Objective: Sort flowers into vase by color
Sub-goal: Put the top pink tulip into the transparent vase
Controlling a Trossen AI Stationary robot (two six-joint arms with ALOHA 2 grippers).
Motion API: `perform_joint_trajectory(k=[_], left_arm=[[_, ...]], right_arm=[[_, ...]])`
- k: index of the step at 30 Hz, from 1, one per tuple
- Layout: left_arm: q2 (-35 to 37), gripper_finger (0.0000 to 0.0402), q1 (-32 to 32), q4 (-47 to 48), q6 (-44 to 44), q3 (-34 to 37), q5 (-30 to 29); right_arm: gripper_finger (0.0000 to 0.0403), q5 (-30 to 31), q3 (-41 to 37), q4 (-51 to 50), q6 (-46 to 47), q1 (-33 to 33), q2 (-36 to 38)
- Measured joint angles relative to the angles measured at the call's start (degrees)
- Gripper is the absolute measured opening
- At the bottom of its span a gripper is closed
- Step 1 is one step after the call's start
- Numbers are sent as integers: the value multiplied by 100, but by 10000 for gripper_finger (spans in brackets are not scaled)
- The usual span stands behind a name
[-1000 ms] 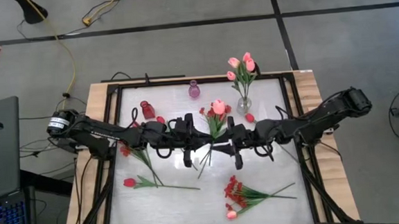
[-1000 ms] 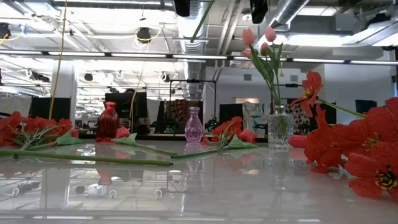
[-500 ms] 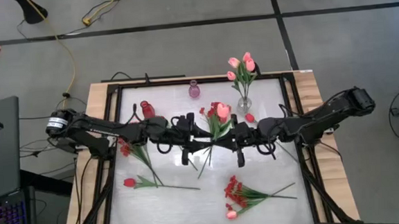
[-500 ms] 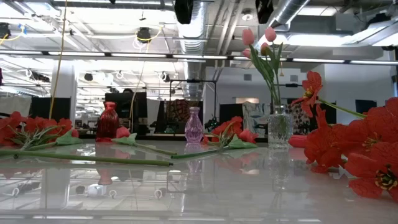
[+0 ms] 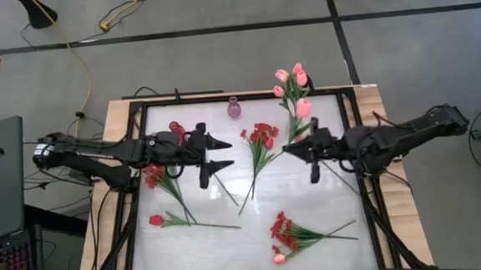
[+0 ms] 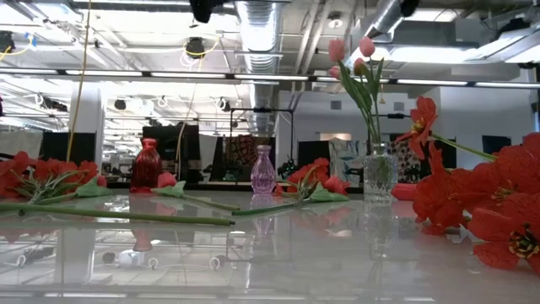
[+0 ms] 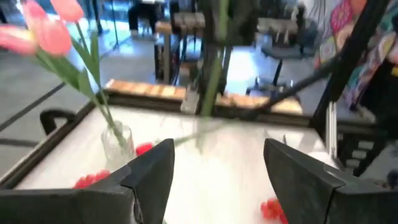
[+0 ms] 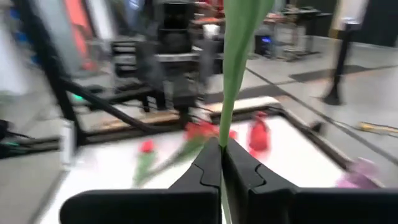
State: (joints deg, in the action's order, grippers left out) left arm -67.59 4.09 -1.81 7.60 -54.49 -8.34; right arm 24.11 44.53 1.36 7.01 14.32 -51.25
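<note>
Right gripper [image 5: 290, 149], right of centre in the high view, has its fingers pinched together on the green stem of a pink tulip [image 5: 303, 108]; the bud sits just above it, beside the clear vase [image 6: 380, 175] of pink tulips near the frame's top edge. Left gripper [image 5: 224, 152], left of centre, stands with fingers spread wide, holding nothing. Red spray [image 5: 260, 137] lies between the two grippers. More flowers lie lower left and bottom centre.
</note>
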Motion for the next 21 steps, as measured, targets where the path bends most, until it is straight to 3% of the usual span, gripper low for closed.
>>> perform_joint_trajectory(k=[7,21], left_arm=[[8,236,-6,-204,-9,480,-57],[2,236,-296,-1245,301,1241,57]], right_arm=[[31,1197,0,-838,-148,-213,398],[30,1205,-1,-1353,-17,-1222,606]])
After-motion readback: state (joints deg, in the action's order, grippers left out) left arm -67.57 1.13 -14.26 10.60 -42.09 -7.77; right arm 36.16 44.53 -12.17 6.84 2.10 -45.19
